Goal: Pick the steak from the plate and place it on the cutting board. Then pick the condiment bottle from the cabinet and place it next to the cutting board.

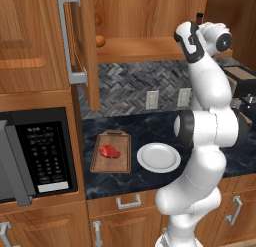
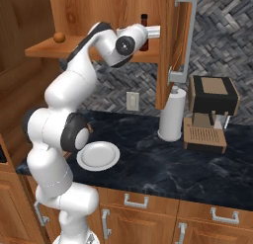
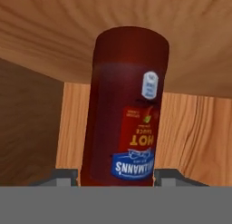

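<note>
The condiment bottle (image 3: 124, 109), dark red-brown with a red label, looms close in the hand view and appears upside down there. It stands on the cabinet shelf (image 2: 49, 48), its black cap (image 1: 199, 15) poking above the arm. My gripper (image 3: 115, 175) has reached into the open cabinet (image 1: 142, 11), and its fingertips (image 3: 174, 177) press against both sides of the bottle (image 2: 144, 21). The red steak (image 1: 109, 151) lies on the wooden cutting board (image 1: 117, 165). To the board's right sits the white plate (image 1: 158, 157), bare.
The cabinet door (image 1: 87, 46) hangs open over the counter. A black microwave (image 1: 42, 151) stands at the left, its door closed. A white paper-towel roll (image 2: 173, 114) and a coffee machine (image 2: 210, 112) stand to the right. A small orange ball (image 2: 59, 37) rests on the shelf.
</note>
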